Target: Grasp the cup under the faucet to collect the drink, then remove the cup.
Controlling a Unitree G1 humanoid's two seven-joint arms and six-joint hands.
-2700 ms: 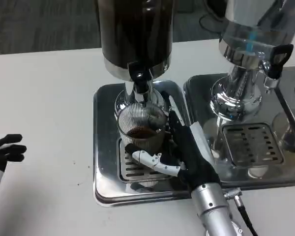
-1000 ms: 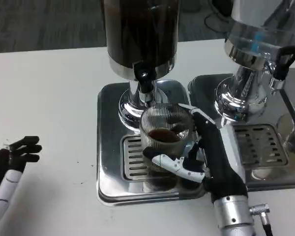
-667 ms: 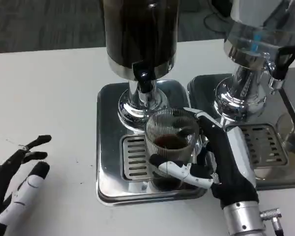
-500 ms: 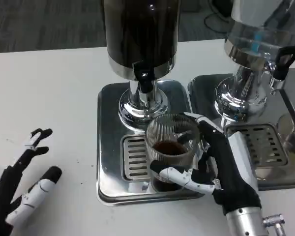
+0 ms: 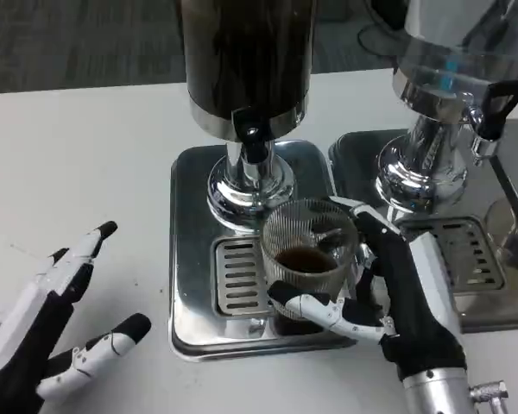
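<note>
- The collecting looks done: the ribbed clear glass cup [image 5: 309, 252] carries dark drink in its bottom and sits in front of and to the right of the black faucet [image 5: 252, 138] of the dark tall dispenser [image 5: 246, 60], no longer under the spout.
- What's left: getting the cup clear of the square steel drip tray [image 5: 190, 259]; it's over the tray's front grille, and I can't quite tell whether it's lifted or resting there.
- The right hand [image 5: 388, 293] grasps the cup, fingers [image 5: 328, 309] wrapped across its lower front, forearm reaching in from the near right of the tray.
- The left hand [image 5: 47, 332] hovers released, fingers spread, above the white worktop [image 5: 86, 172], well left of the tray, holding nothing.
</note>
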